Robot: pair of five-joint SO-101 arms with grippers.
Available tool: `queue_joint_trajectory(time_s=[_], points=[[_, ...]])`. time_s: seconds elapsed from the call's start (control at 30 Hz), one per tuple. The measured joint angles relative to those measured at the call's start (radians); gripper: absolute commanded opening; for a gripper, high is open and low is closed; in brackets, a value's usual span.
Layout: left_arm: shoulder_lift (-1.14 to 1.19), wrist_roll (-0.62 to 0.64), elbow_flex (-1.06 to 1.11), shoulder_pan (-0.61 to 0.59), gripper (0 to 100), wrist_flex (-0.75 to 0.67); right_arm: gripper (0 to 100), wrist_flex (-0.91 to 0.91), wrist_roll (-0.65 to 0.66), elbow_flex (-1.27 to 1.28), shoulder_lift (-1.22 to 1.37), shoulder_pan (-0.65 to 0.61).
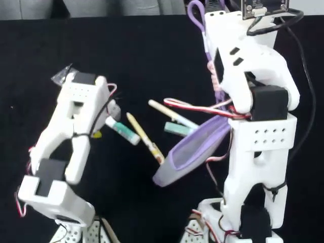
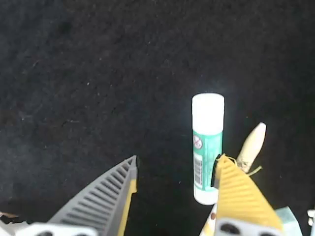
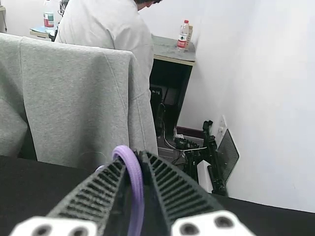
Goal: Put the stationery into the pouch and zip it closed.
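Here, in the high view, the left arm is standing at the left of the frame, its claw (image 1: 110, 112) pointing down at the black table (image 1: 76, 45) beside the glue stick (image 1: 122, 130); a yellow pencil (image 1: 145, 137) is lying slantwise at mid-frame, just to the right of the glue stick; a pale pen (image 1: 171, 114) and a teal eraser (image 1: 176, 129) are lying a little farther right, close to the pouch (image 1: 195, 148); the purple pouch is hanging tilted at centre right, its strap (image 1: 195, 14) running up to the right claw (image 1: 206, 24) at the top of the frame; whether the pouch's lower corner is touching the table, I cannot tell.

In the left wrist view, the left claw is standing partly open, gripping nothing; the glue stick is lying on the table between the fingers, right against the yellow-padded one (image 2: 238, 189); the pencil's tip is showing just past that same finger.

In the right wrist view, the right claw is clamping shut on the purple strap, the loop poking out between its ribbed black fingers (image 3: 170, 184).
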Motion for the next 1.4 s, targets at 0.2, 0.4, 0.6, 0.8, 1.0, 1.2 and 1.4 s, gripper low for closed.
queue_joint_trajectory(time_s=[0.2, 0.4, 0.6, 0.8, 1.0, 1.2, 1.4], points=[[0.166, 0.077, -0.089, 0.000, 25, -0.006, 1.1, 0.005, 0.000, 0.000, 0.000, 0.000], [0.316, 0.074, -0.206, 0.002, 25, -0.048, 1.1, 0.005, 0.000, 0.000, 0.000, 0.000], [0.414, 0.032, -0.264, 0.000, 25, -0.095, 1.1, 0.005, 0.000, 0.000, 0.000, 0.000], [0.457, 0.032, -0.295, 0.000, 8, -0.115, 1.1, 0.005, 0.000, 0.000, 0.000, 0.000], [0.477, 0.018, -0.365, 0.002, 3, -0.055, 1.1, 0.005, 0.000, 0.000, 0.000, 0.000], [0.482, 0.017, -0.482, 0.005, 3, 0.106, 1.1, 0.005, 0.000, 0.000, 0.000, 0.000], [0.482, 0.017, -0.784, 0.005, 3, 0.259, 1.1, 0.005, 0.000, 0.000, 0.000, 0.000]])
